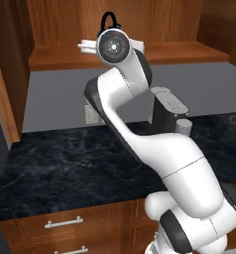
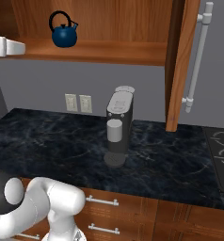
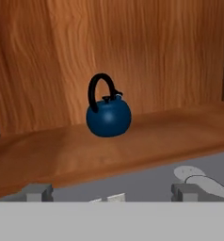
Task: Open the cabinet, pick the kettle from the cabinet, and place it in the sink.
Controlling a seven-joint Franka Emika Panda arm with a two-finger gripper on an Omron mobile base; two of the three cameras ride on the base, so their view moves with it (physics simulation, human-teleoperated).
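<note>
The cabinet point(image 2: 109, 51) stands open, its right door point(image 2: 180, 66) swung out toward me. On its wooden shelf sits the kettle point(image 3: 108, 116), dark blue with a black arched handle, upright and alone point(image 2: 64, 35). In the left base view only the kettle's handle point(image 1: 108, 20) peeks above my wrist. My gripper point(image 3: 111, 192) is open, its two fingertips wide apart, level with the shelf's front edge and well short of the kettle. The white hand point(image 2: 3, 46) shows at the left edge, in front of the shelf. The sink is out of view.
A grey coffee machine point(image 2: 118, 127) stands on the black marble counter point(image 2: 52, 146) below the shelf. Wall outlets point(image 2: 78, 102) sit behind it. A stove top point(image 2: 222, 146) lies at the right. Drawers point(image 2: 104, 202) run under the counter. The left door point(image 1: 1, 99) hangs open.
</note>
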